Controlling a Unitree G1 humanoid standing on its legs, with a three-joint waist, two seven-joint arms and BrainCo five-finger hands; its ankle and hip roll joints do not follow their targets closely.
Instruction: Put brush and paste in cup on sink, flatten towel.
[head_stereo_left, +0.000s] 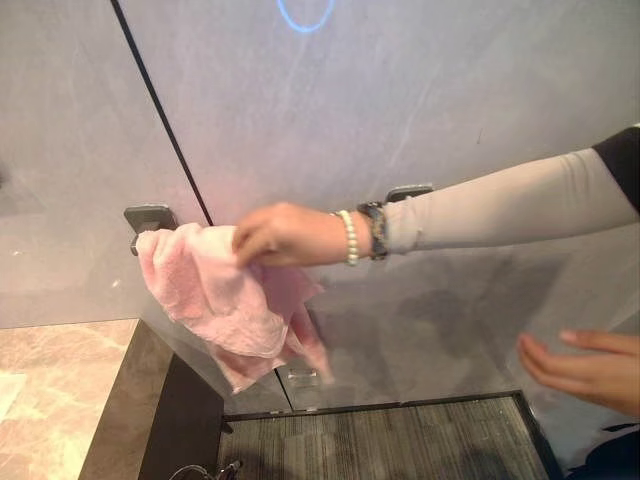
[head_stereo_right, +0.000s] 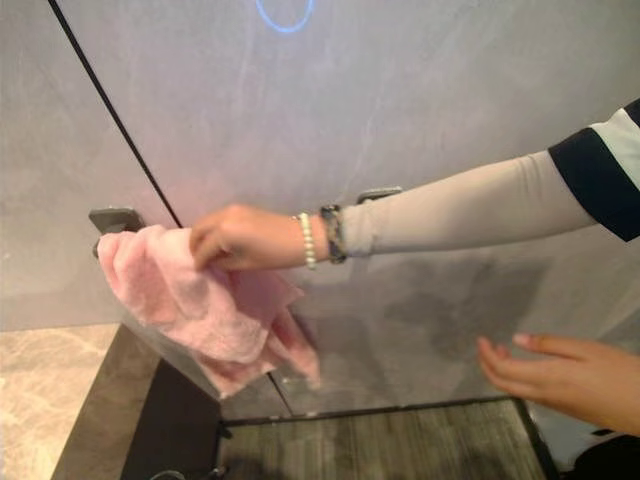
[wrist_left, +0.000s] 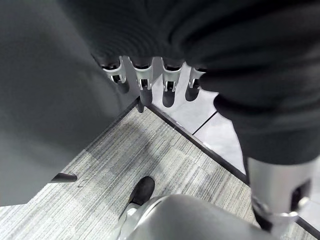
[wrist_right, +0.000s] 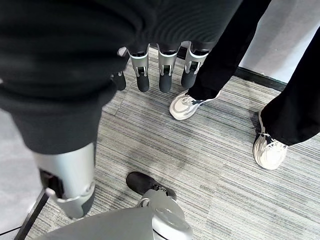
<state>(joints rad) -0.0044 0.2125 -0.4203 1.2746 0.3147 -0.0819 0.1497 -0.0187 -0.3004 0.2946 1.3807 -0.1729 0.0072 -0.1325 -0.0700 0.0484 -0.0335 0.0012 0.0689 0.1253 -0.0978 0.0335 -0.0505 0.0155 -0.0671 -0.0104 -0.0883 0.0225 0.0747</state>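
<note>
I see a person's hand (head_stereo_left: 285, 236) bunching the pink towel (head_stereo_left: 225, 300), probably on a rail, hanging crumpled; my left hand (wrist_left: 150, 75) and right hand (wrist_right: 160, 70) hang slack, fingers straight.

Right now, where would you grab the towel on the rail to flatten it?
Probably the loose lower corner of the towel, coming from below. It hangs bunched over the bar by the left bracket, and a person's hand holds its upper part, so that part is taken. Both robot hands, left hand and right hand, hang open over the floor.
</note>
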